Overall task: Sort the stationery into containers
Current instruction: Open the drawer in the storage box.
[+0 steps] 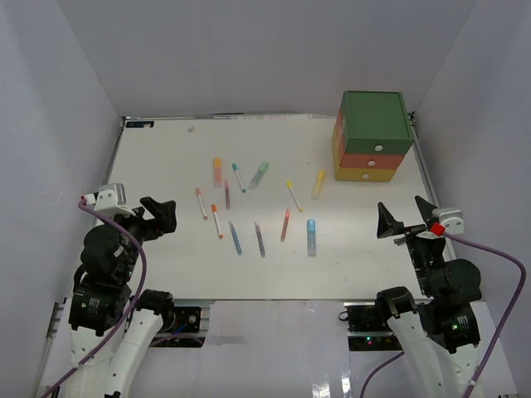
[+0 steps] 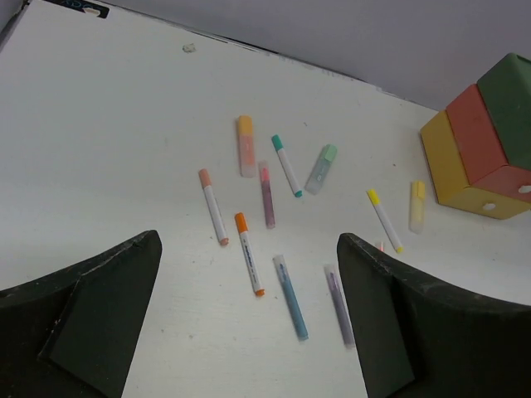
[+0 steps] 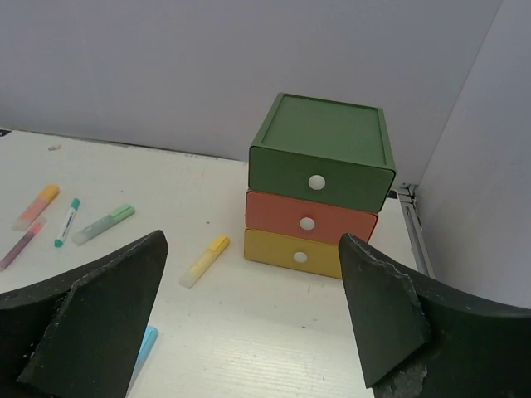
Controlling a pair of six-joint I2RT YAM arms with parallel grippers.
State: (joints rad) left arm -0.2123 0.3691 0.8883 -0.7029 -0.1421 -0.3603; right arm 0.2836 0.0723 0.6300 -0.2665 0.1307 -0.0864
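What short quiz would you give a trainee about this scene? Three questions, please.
1. True or false: the green drawer lies under the orange drawer.
2. The right gripper is: A shut on a pen; B open; C out of view.
3. Fill in: the highlighter nearest the yellow drawer is ___.
Key: 1 false; 2 B; 3 yellow.
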